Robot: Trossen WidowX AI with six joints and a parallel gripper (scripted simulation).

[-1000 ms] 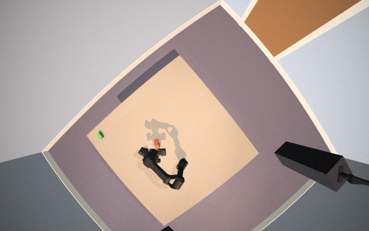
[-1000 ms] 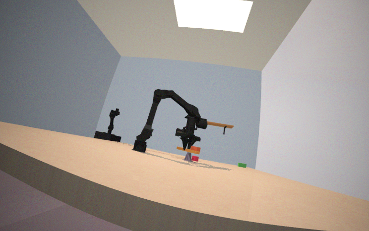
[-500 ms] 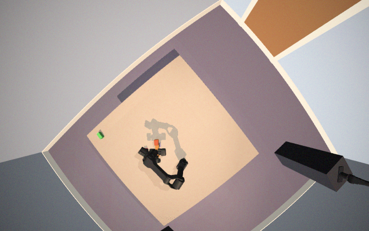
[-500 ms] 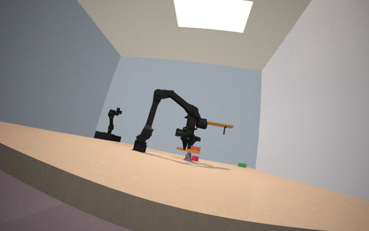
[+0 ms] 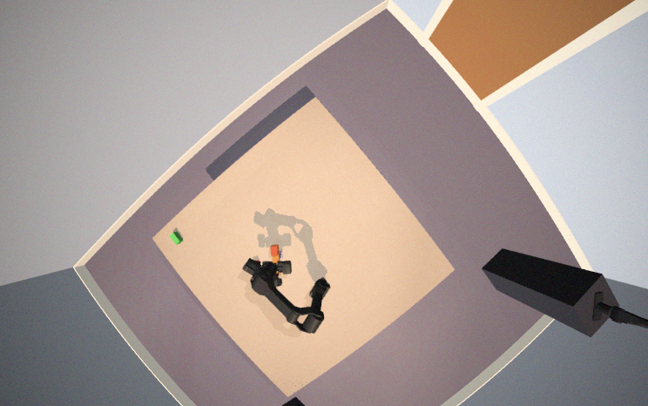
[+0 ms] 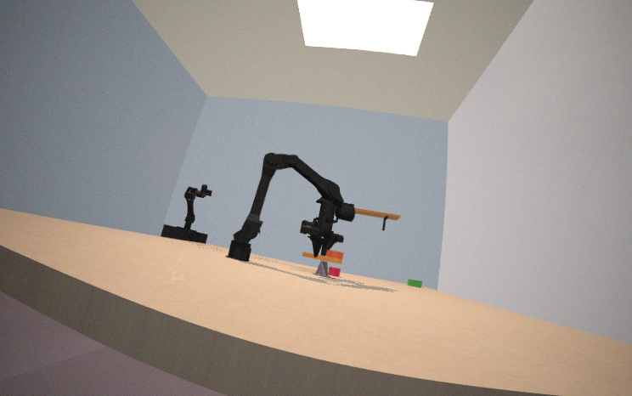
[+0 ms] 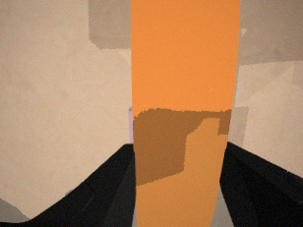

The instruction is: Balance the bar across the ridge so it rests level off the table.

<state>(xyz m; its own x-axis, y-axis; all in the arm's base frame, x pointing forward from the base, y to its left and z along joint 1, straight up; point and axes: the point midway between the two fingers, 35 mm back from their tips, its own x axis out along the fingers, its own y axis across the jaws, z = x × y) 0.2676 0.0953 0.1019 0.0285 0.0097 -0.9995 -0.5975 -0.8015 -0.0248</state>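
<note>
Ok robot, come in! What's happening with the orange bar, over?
Gripper shut on orange bar. Bar over purple ridge, off the table, not yet released. Red block beside ridge; green block well away.

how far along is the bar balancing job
Done: the bar is picked up and carried over the grey ridge; the exterior view shows it roughly level, its ends off the table. In hand: the gripper is shut on the bar; whether it already touches the ridge top is unclear. Left: settle it there and let go.
</note>
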